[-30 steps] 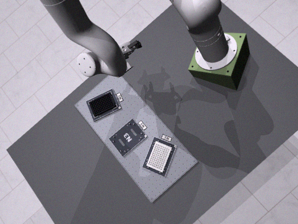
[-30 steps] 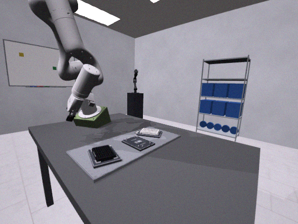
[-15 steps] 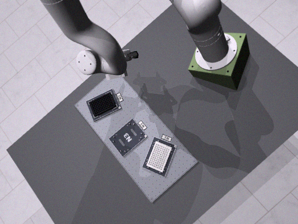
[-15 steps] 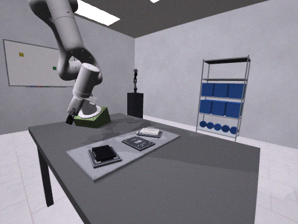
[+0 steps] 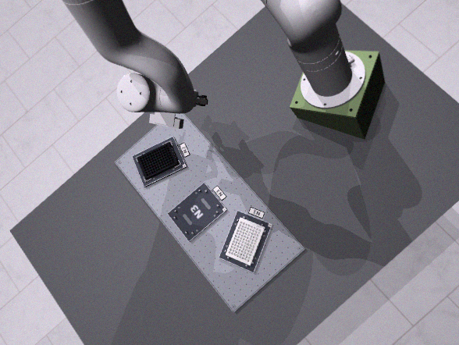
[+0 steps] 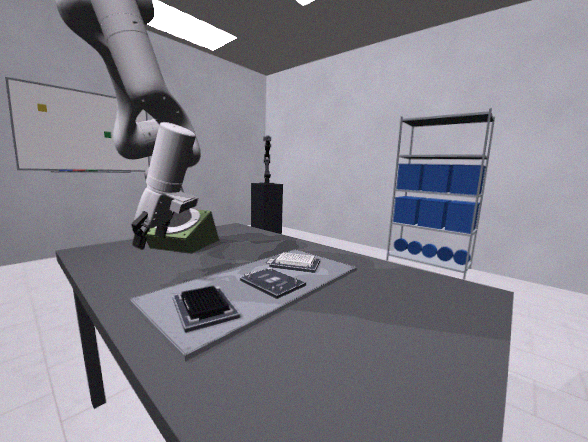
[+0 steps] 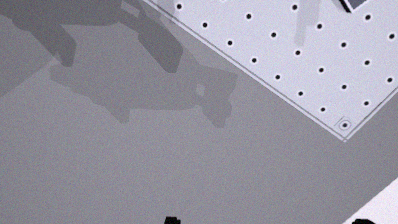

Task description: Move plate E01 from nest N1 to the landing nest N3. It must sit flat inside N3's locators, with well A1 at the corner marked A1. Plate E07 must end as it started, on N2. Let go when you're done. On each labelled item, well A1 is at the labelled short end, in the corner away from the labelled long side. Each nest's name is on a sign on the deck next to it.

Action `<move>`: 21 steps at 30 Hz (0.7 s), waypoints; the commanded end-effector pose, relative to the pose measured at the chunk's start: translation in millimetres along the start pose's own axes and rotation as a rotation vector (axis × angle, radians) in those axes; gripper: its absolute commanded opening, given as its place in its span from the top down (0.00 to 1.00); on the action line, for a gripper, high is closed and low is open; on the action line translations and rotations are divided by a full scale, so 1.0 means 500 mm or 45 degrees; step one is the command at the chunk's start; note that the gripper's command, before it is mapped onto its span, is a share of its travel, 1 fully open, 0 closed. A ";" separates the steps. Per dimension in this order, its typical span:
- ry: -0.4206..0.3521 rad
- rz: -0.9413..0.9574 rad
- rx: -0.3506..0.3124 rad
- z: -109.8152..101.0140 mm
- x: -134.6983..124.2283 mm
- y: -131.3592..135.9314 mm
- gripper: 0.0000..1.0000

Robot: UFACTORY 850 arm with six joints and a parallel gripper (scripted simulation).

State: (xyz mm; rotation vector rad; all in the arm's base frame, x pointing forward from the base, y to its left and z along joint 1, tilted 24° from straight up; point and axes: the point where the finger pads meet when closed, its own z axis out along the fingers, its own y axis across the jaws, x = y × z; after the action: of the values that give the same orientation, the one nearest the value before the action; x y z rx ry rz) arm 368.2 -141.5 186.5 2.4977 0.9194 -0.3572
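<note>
A: What was obscured or cut off?

B: In the top view the arm's forearm covered most of the end effector. The wrist view caught only one corner of the perforated deck plate and two dark fingertips at the lower edge. Sign lettering was small and upside down.

A: End effector condition?

B: Fingers spread fully, holding nothing, hanging above the worktop near the deck's end.

A: Plate E01?

B: White well plate, seated in nest N1. Nest N3 held no plate. Black plate E07 sat on N2.
</note>
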 end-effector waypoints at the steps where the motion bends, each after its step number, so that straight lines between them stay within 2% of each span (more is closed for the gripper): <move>1: 0.075 0.184 -0.048 -0.004 0.026 0.010 0.00; 10: 0.195 0.447 -0.049 -0.015 0.069 0.021 0.00; 19: 0.345 0.772 -0.001 -0.034 0.124 0.029 0.00; 21: 0.352 0.789 0.003 -0.034 0.124 0.029 0.00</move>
State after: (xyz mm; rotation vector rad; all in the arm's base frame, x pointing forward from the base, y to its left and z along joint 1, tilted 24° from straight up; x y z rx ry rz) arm 418.9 -113.2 182.1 2.7100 0.2977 0.0973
